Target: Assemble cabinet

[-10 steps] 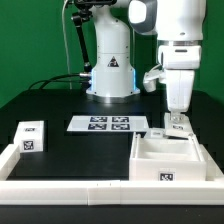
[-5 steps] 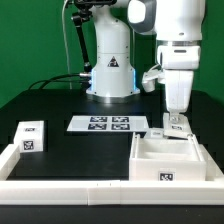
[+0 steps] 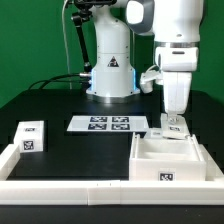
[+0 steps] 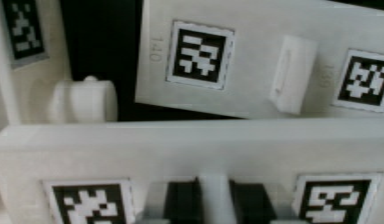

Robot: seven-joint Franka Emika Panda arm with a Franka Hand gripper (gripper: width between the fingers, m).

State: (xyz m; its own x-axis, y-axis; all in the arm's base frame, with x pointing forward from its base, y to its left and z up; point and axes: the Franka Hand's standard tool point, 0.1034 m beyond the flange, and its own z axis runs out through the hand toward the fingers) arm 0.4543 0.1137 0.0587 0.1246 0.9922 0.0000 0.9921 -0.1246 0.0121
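Note:
The cabinet (image 3: pixel 166 170) is a large open white box with a tag on its front, at the exterior view's lower right. My gripper (image 3: pixel 172 119) hangs over its far edge. It is shut on a white tagged part (image 3: pixel 172 127) held just above the box. In the wrist view the dark fingers (image 4: pixel 180 200) clamp a narrow white ridge in the middle of that part (image 4: pixel 100 160), with a tag on each side. Beyond it lies another white panel with tags and a narrow ridge; at the left is a white wall with a round knob (image 4: pixel 82 102). My gripper (image 4: pixel 212 197) hides what is under the ridge.
A small white tagged block (image 3: pixel 30 137) stands at the exterior view's left. The marker board (image 3: pixel 100 124) lies flat in the middle. A low white border wall (image 3: pixel 70 184) runs along the front. The robot base (image 3: pixel 110 70) stands at the back.
My gripper with the held part has shifted very slightly toward the exterior view's left. Nothing else has moved.

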